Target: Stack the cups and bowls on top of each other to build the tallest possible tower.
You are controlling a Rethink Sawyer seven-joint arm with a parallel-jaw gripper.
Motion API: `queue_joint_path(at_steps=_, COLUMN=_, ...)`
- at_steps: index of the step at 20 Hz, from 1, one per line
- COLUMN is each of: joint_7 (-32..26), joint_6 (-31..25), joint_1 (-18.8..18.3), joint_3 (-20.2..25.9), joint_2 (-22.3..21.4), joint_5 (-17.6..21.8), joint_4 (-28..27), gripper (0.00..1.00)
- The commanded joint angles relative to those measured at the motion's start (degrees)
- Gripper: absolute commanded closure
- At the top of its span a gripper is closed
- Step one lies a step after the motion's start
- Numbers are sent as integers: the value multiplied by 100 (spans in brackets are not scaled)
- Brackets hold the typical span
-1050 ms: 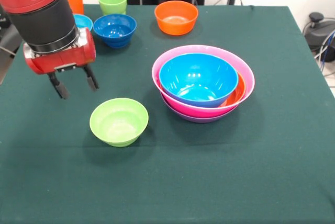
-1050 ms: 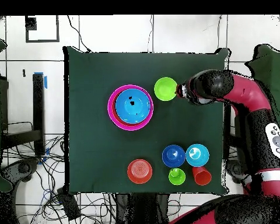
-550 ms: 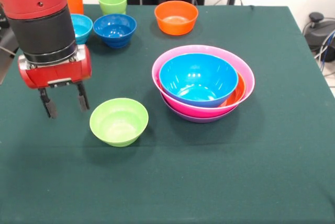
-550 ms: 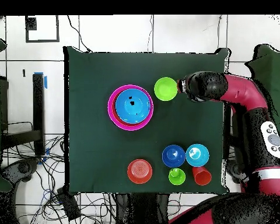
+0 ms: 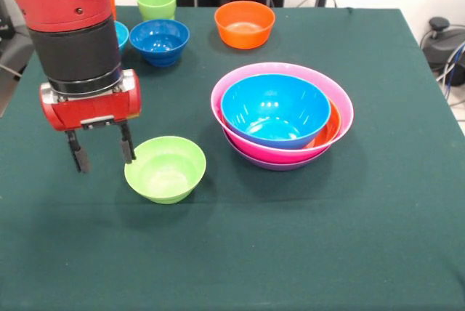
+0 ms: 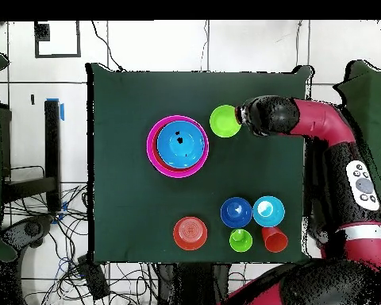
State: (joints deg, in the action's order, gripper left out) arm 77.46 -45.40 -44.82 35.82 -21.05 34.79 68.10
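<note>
My gripper is open and hangs low over the table, just left of a small lime green bowl. One fingertip stands right at that bowl's rim, and nothing is between the fingers. The tower is a purple bowl under a pink one, with an orange and a blue bowl nested inside. In the overhead view the gripper is beside the lime bowl, right of the tower. The lime green cup and the orange cup stand at the far edge.
A dark blue bowl and a small orange bowl stand at the back. A light blue bowl is partly hidden behind my arm in the front view. Cables and equipment lie beyond the table's edges.
The gripper has moved toward the lime green bowl, ending right beside its rim. It stayed open. No bowl or cup has moved.
</note>
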Motion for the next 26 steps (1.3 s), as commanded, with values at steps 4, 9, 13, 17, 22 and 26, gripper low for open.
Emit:
queue_joint_path(at_steps=4, joint_7=-398, joint_6=275, joint_1=343, joint_3=-324, joint_2=113, joint_5=505, joint_4=217, gripper=0)
queue_joint_path(at_steps=9, joint_7=-458, joint_6=72, joint_1=208, joint_3=-192, joint_2=406, joint_5=228, joint_4=138, gripper=0)
queue_joint_path(at_steps=13, joint_7=-457, joint_6=338, joint_1=235, joint_3=-242, joint_2=380, joint_5=410, joint_4=169, gripper=0)
queue_joint_path(at_steps=17, joint_7=-420, joint_6=356, joint_1=299, joint_3=-279, joint_2=394, joint_5=470, joint_4=116, gripper=0)
queue_joint_path(at_steps=22, joint_7=-313, joint_6=272, joint_1=363, joint_3=-323, joint_2=598, joint_5=438, joint_4=-25, gripper=0)
queue_joint_path(at_steps=26, joint_7=-250, joint_6=341, joint_1=389, joint_3=-350, joint_2=726, joint_5=464, joint_4=-70, gripper=0)
